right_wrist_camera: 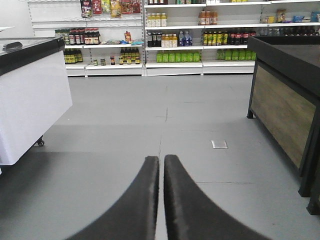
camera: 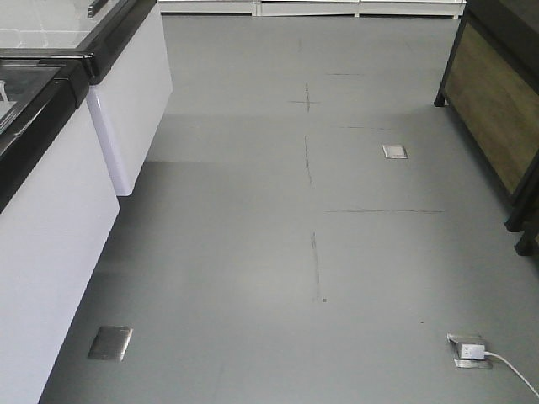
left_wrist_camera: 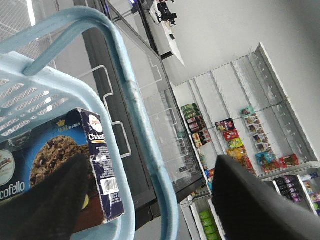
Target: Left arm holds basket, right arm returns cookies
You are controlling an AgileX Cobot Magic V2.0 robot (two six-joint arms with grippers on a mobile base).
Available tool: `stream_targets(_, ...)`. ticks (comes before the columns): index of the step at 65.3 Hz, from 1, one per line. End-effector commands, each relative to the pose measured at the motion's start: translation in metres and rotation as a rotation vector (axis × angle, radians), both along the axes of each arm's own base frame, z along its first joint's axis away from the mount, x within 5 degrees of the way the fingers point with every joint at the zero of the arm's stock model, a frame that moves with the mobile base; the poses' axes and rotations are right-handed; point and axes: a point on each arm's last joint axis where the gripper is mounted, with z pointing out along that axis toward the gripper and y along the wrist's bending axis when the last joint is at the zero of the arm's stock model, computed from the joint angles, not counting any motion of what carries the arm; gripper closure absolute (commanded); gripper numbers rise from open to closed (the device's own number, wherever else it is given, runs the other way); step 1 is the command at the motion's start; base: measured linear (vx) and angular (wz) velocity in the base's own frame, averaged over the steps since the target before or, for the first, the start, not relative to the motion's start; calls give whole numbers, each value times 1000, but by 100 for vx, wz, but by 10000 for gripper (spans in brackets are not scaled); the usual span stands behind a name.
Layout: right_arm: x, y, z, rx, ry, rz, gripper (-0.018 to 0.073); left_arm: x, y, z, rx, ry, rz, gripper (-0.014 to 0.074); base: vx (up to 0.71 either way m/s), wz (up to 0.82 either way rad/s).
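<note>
Scene: a shop aisle with a smooth grey floor (camera: 253, 252), a white box-shaped chest freezer with a black top (right_wrist_camera: 30, 110), and white wire shelves of bottles and packets (right_wrist_camera: 175, 50).

Basket: a light blue plastic shopping basket with slotted walls (left_wrist_camera: 45, 85) fills the left wrist view. Its rounded hoop handle (left_wrist_camera: 135, 100) looks smooth and glossy.

Cookies: the tall dark navy cardboard carton with a chocolate cookie picture and a barcode (left_wrist_camera: 102, 165) stands inside the basket against a wall. Its lower part is hidden behind one jaw.

Left gripper (left_wrist_camera: 150, 160): two broad matt black wedge jaws, spread wide. The hoop handle runs between them, and neither jaw is seen pressing on it.

Right gripper (right_wrist_camera: 161, 159): two black tapered jaws, closed together with only a thin slit between them and nothing held. It faces down the aisle, and neither basket nor carton shows in its view.

Stage: in my judgement the return has not begun, since the carton sits in the basket.

Risk, basket: with the jaws spread, the slick handle could slide or swing, tipping the carton.

Risk, reach: closed jaws would knock the carton rather than take it.

Risk, grip: the thin cardboard may dent if squeezed hard, and its glossy faces may slip if held lightly.
</note>
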Motion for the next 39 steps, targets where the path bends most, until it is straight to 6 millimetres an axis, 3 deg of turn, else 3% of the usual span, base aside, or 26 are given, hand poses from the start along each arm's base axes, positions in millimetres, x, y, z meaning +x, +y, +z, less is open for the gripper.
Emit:
stream_targets(1,0,0,1,-12,-67,-2,566,1,-2,23,78,-114,-25,104,0,0)
stream_targets(39,0,0,1,-12,-67,-2,566,21,15,2,30,-285,-15,104,0,0)
